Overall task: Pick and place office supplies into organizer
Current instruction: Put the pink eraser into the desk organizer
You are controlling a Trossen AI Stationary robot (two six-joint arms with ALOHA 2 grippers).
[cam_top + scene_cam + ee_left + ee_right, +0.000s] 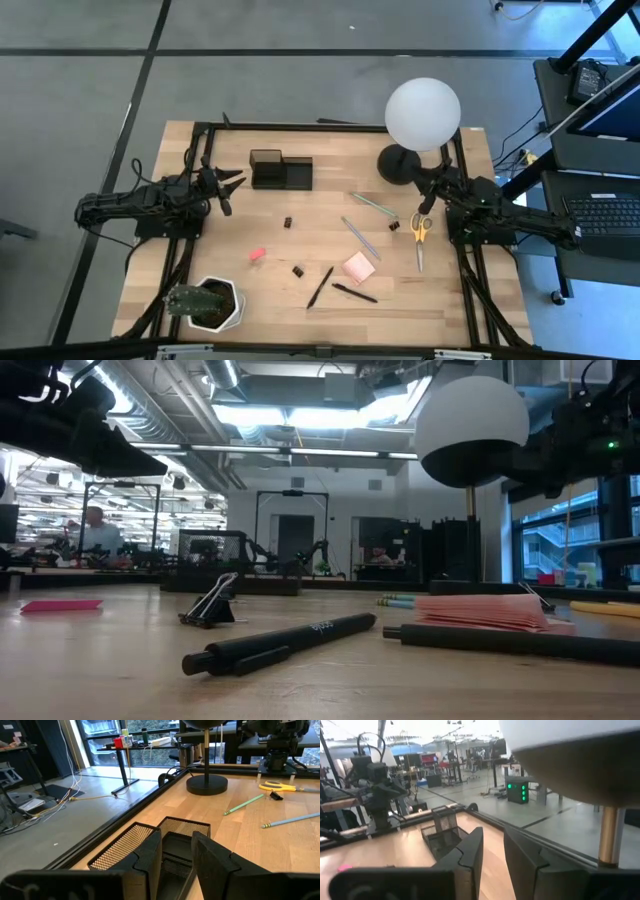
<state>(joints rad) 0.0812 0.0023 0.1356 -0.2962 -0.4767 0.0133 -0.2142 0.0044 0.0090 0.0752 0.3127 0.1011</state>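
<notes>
The black mesh organizer (281,172) stands near the table's far edge. My left gripper (233,185) hovers open just to its left, and the organizer (160,842) lies right past its fingers. My right gripper (428,192) is open by the lamp base, just beyond the handles of the yellow-handled scissors (419,236). Flat on the table lie the pink sticky-note pad (359,267), the pink eraser (257,255), two black pens (320,287) (354,293), two pencils (374,207) (360,238) and small binder clips (288,221) (298,270).
A white globe lamp (422,115) on a black round base (399,164) stands at the table's far right, close to my right gripper. A white hexagonal plant pot (207,303) sits at the near left corner. Bare wood lies between the organizer and the eraser.
</notes>
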